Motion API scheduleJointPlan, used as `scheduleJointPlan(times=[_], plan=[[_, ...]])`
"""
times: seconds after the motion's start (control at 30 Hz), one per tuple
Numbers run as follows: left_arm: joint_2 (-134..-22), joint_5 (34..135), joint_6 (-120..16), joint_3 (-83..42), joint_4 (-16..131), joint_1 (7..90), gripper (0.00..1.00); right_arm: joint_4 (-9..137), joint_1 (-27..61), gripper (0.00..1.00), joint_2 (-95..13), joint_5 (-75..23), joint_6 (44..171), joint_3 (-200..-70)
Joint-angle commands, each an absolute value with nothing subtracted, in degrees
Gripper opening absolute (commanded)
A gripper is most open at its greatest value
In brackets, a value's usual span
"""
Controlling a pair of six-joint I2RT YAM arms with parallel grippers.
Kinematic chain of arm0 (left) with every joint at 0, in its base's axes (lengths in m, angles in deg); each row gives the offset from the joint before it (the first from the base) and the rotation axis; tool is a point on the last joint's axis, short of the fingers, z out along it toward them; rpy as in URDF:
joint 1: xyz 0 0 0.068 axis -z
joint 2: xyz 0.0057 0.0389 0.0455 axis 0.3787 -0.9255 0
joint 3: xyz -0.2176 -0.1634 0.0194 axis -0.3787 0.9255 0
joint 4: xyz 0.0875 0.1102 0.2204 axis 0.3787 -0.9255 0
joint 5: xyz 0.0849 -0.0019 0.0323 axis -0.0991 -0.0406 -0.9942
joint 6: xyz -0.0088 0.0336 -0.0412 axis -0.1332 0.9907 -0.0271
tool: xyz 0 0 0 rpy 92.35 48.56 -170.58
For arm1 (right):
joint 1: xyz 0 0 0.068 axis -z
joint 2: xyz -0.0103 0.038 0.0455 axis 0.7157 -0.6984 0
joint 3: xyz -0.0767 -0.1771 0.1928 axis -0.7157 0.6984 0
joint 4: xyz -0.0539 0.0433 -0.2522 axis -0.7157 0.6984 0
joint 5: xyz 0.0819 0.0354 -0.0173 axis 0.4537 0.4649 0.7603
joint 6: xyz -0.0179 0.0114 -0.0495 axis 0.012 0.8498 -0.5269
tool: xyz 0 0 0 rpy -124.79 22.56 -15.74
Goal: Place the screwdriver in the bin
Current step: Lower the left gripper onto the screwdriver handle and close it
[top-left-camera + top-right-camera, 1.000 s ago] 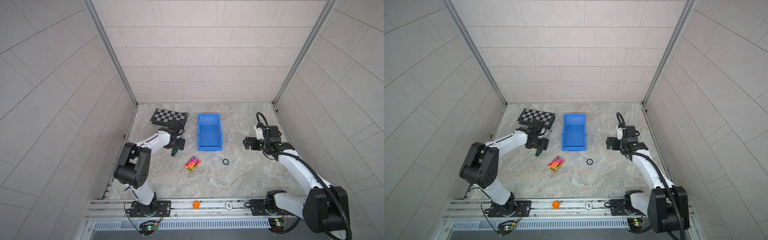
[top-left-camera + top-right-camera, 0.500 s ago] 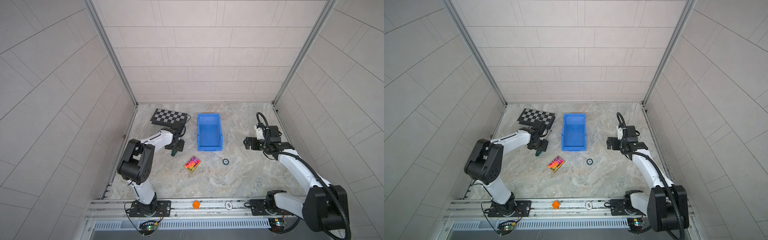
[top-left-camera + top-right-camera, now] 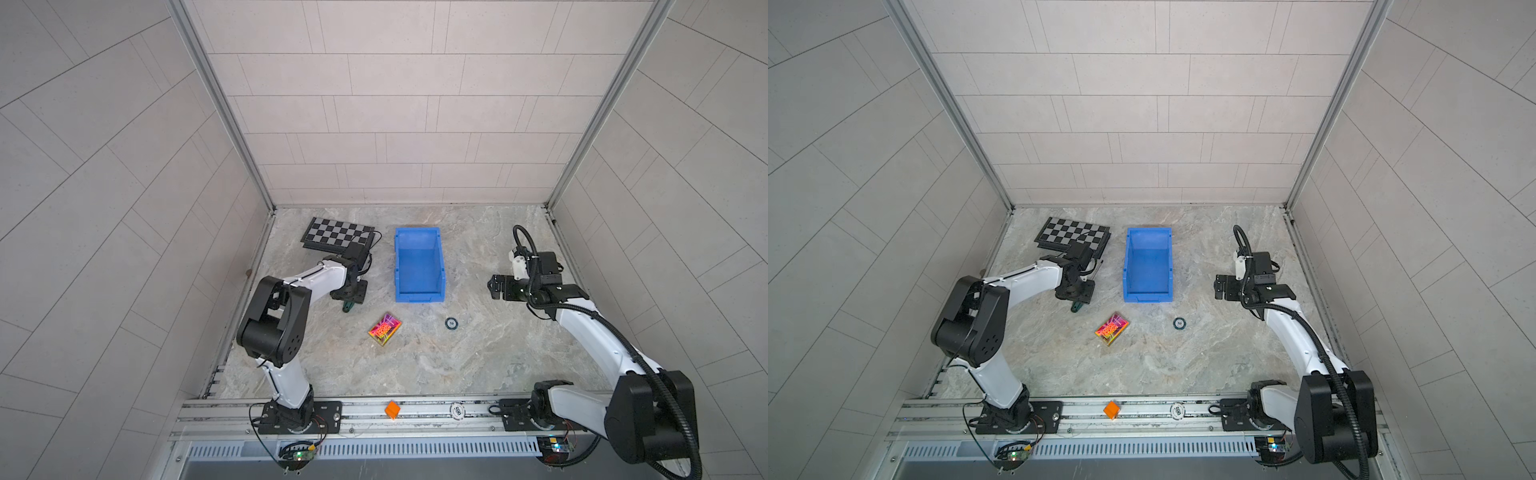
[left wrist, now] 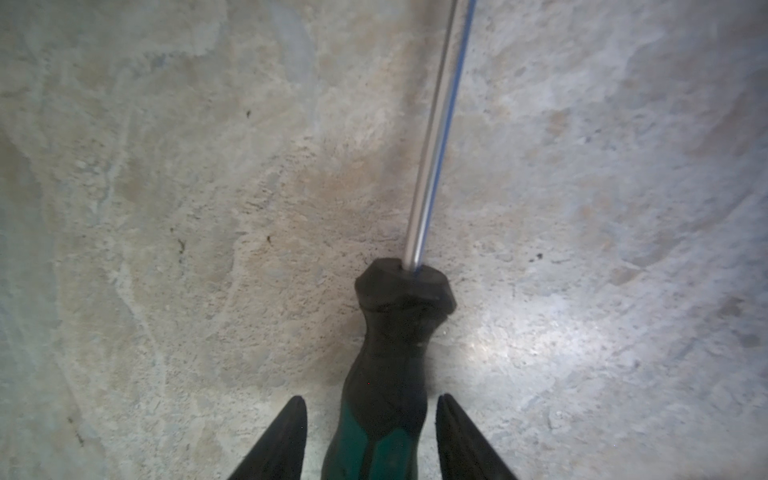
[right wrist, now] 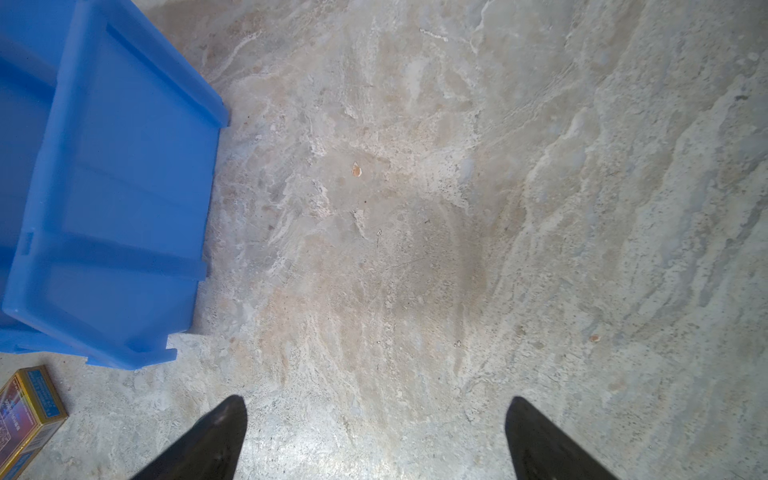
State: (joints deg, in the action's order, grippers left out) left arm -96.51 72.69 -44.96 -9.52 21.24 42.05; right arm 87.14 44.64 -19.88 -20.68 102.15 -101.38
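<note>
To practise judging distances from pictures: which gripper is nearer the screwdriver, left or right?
Left. The left gripper straddles the screwdriver handle, jaws either side, not quite touching. The right gripper is far off, beyond the far side of the bin.

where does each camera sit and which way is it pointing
Both top views: high above the front rail, angled down at the whole table; left arm and right arm show fully, the bin between them.
Left wrist: on the left arm, aimed down along the left gripper, whose fingertips flank the screwdriver handle lying on the table.
Right wrist: on the right arm, aimed down past the open right gripper at table and the bin's outer wall.
Shared: top and right wrist views show the bin.
</note>
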Motion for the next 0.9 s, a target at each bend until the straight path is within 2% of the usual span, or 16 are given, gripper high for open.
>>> scheduleJointPlan(times=[0.0,0.5,0.57,0.67,0.87], plan=[[-97.4,72.5,-45.0,-10.2,19.9,42.4,0.52,87.9,44.9,0.99,-19.3,-21.7,101.7,-101.6],[-98.3,70.7,-44.2,-10.7,18.6,42.4,0.41,88.0,44.9,0.99,-19.1,-21.7,101.9,-101.8],[-98.5,70.7,-44.2,-10.9,18.6,42.4,0.41,88.2,44.9,0.99,-19.1,-21.8,101.9,-101.9],[-98.8,70.5,-44.2,-11.4,18.3,42.4,0.47,88.0,44.9,0.99,-19.3,-21.8,101.9,-101.9],[-99.2,70.8,-44.0,-11.9,17.8,42.4,0.41,88.0,44.9,0.99,-19.4,-21.9,101.7,-102.0]])
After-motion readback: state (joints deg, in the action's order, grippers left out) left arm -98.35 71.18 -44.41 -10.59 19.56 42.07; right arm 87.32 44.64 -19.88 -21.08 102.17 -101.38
